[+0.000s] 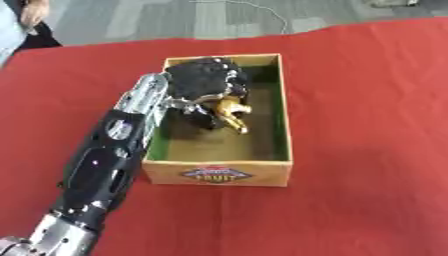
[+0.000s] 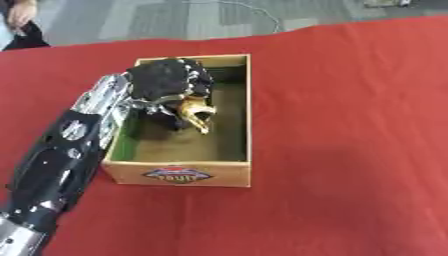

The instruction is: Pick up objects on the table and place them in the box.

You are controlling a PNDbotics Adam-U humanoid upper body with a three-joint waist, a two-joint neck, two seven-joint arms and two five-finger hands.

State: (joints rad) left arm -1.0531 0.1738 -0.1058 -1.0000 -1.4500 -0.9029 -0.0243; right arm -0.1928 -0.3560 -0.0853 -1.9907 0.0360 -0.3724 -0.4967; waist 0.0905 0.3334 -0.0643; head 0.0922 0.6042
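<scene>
Left hand [image 1: 206, 80] reaches over the box [image 1: 219, 172] on the red table [image 1: 367, 100], fingers curled around a yellow object [image 1: 232, 112] held inside the box. Right eye view shows more of the box's green inner left wall; the right hand shows in neither view.

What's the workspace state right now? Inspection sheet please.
Surface: table under a red cloth.
Job's things: open wooden box with a fruit label on its front; a yellow object inside it, under the hand.
Clutter: nothing seen on the cloth.
Hands: left hand reaches into the box, fingers curled around the yellow object; right hand not in view.
Cables: a thin light cable on the floor beyond the table.
Surroundings: grey floor; a person at the far left edge, not touching anything.
</scene>
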